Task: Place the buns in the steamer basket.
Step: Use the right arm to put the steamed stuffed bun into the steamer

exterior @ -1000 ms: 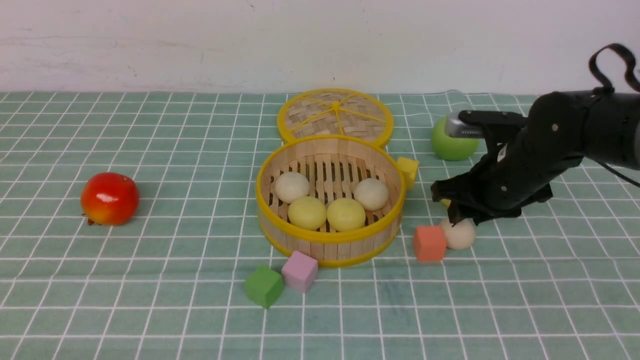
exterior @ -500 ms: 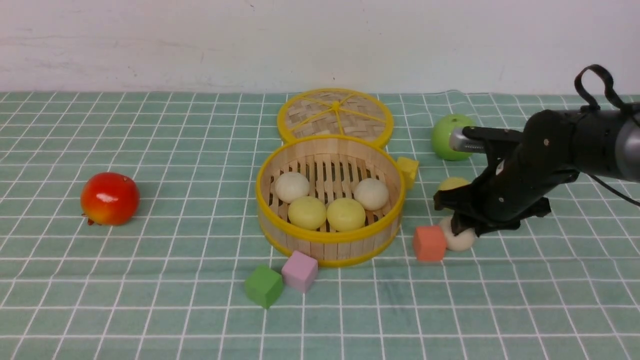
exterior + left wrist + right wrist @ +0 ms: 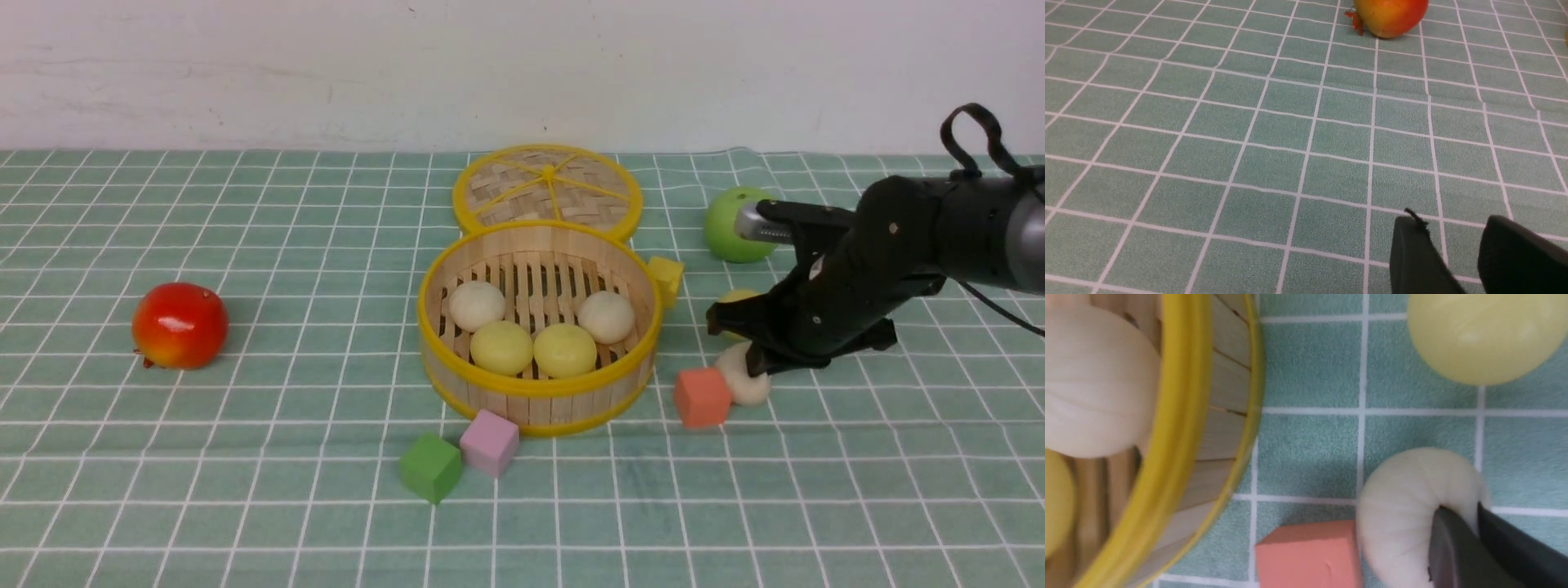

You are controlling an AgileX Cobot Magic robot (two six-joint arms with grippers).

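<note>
The basket (image 3: pixel 539 390) stands mid-table (image 3: pixel 245 506), with the lid (image 3: pixel 545 189) just behind it. Four buns lie in the basket: back-left bun (image 3: pixel 477 305) and back-right bun (image 3: pixel 605 316) apart, front-left bun (image 3: pixel 501 346) and front-right bun (image 3: pixel 564 349) side by side before them. The rim cube (image 3: pixel 667 278) sits just beside the basket's right wall. Before the basket lie the near cube (image 3: pixel 430 467) and, touching it on its right, the mid cube (image 3: pixel 488 442). Right of the basket, the right cube (image 3: pixel 700 397) touches the outer bun (image 3: pixel 737 390) on its right. The right gripper (image 3: pixel 755 365) sits on that bun. The far bun (image 3: pixel 739 295) lies behind them, and the apple (image 3: pixel 722 237) farther back. The fruit (image 3: pixel 180 324) lies well left of the basket.
</note>
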